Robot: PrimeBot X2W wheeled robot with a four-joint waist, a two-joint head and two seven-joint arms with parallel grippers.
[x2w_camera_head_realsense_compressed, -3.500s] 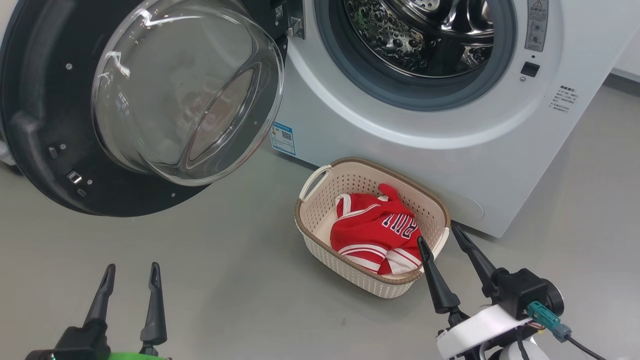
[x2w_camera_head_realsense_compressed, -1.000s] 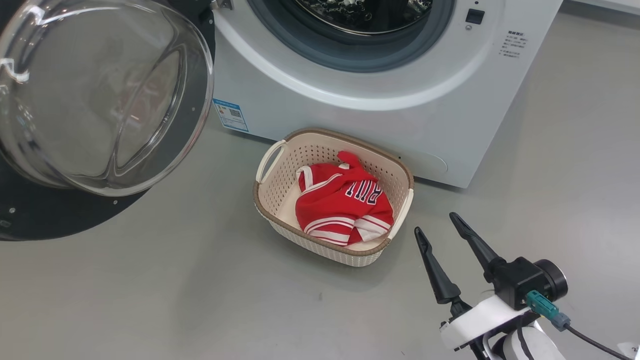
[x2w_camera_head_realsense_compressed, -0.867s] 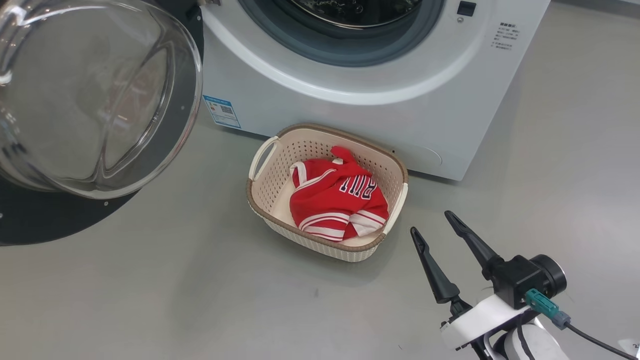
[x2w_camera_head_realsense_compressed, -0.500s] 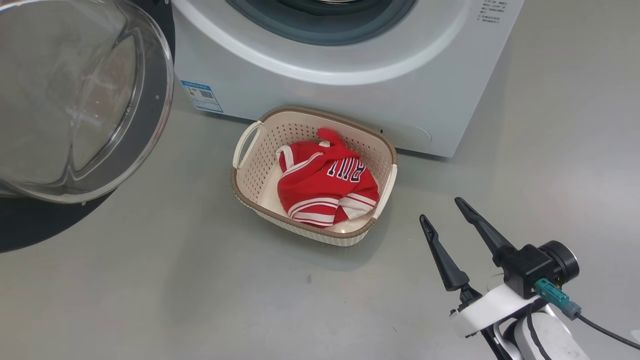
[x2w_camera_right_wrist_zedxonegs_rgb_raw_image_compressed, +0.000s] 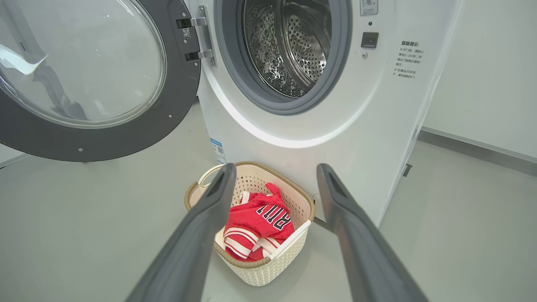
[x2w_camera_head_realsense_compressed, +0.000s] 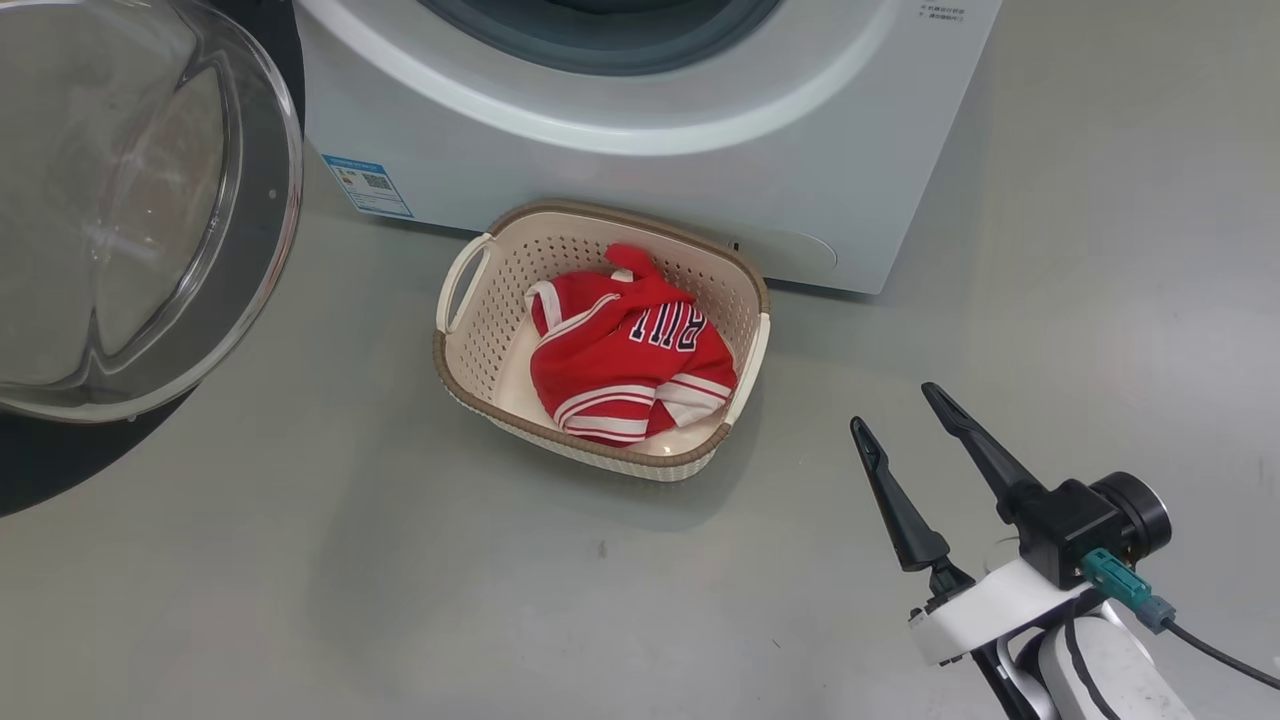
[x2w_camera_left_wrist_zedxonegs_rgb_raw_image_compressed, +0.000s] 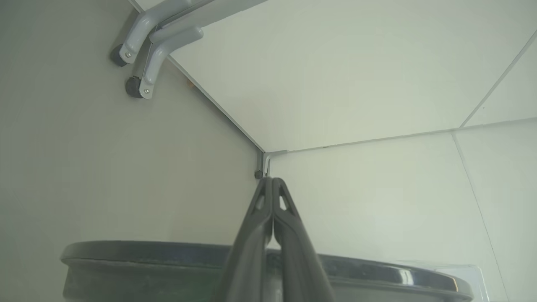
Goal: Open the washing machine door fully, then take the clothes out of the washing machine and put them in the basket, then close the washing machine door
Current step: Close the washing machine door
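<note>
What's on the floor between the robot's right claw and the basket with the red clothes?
Nothing at all. In the head view, bare grey floor lies between the open right claw and the basket, and the two are apart.

**Soft, even light, with glare on the glass**

We see bright, diffuse light and no hard shadows. The basket (x2w_camera_head_realsense_compressed: 590, 452) throws a faint, soft-edged shadow on the floor (x2w_camera_head_realsense_compressed: 400, 600) along its near side. Left of the basket, the washing machine door (x2w_camera_head_realsense_compressed: 130, 220) carries pale reflections across its glass. In the right wrist view the right pincer (x2w_camera_right_wrist_zedxonegs_rgb_raw_image_compressed: 275, 166) is blurred close before the basket. Right of the basket, the edge of the washing machine (x2w_camera_right_wrist_zedxonegs_rgb_raw_image_compressed: 356, 126) bends slightly with wide-angle distortion. The left wrist view looks hazy and low in contrast, and the left pincer (x2w_camera_left_wrist_zedxonegs_rgb_raw_image_compressed: 272, 181) is a little soft.
</note>
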